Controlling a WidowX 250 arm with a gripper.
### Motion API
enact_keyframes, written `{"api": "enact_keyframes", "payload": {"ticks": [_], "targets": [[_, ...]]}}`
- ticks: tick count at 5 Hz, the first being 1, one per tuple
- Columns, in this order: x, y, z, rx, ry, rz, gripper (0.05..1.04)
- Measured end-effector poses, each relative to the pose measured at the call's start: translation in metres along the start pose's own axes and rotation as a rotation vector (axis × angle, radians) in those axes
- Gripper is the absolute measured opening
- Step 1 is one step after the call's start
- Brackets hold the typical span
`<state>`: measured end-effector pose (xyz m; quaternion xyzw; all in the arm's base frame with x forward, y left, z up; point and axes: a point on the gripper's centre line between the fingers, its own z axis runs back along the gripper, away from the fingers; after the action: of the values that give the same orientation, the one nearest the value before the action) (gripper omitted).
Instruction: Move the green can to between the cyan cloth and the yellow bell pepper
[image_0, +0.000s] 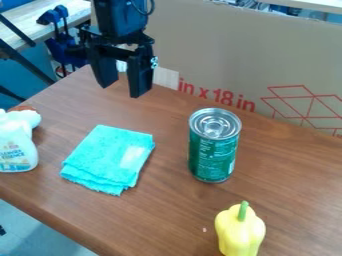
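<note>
Plainly, tool points downward (released, prongs parted); hangs beyond turquoise cloth, near cardboard

Below and to the right of the pincer, a green can with a silver top stands upright on a brown wood-grain table. Farther down on that same side is a yellow pepper with a green stem, at the bottom edge of the view. Down and to the left of the pincer, a white bottle is cut off by the view's edge. A large cardboard panel with red printing and a red line drawing rises behind and to the right of the pincer. Up and to its left are dark blue clamps beside a light wooden surface.
</note>
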<state>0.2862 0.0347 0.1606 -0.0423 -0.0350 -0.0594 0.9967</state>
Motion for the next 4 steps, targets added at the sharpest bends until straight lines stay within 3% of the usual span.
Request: {"api": "enact_keyframes", "payload": {"ticks": [1,2,3,4], "targets": [[0.000,-0.002,-0.008,-0.008,0.021,-0.005,1.002],[0.021,-0.031,-0.014,-0.031,-0.062,-0.095,1.002],[0.037,-0.061,-0.022,-0.100,-0.122,-0.140,1.002],[0.045,-0.077,-0.032,-0.093,-0.134,-0.161,1.002]]}}
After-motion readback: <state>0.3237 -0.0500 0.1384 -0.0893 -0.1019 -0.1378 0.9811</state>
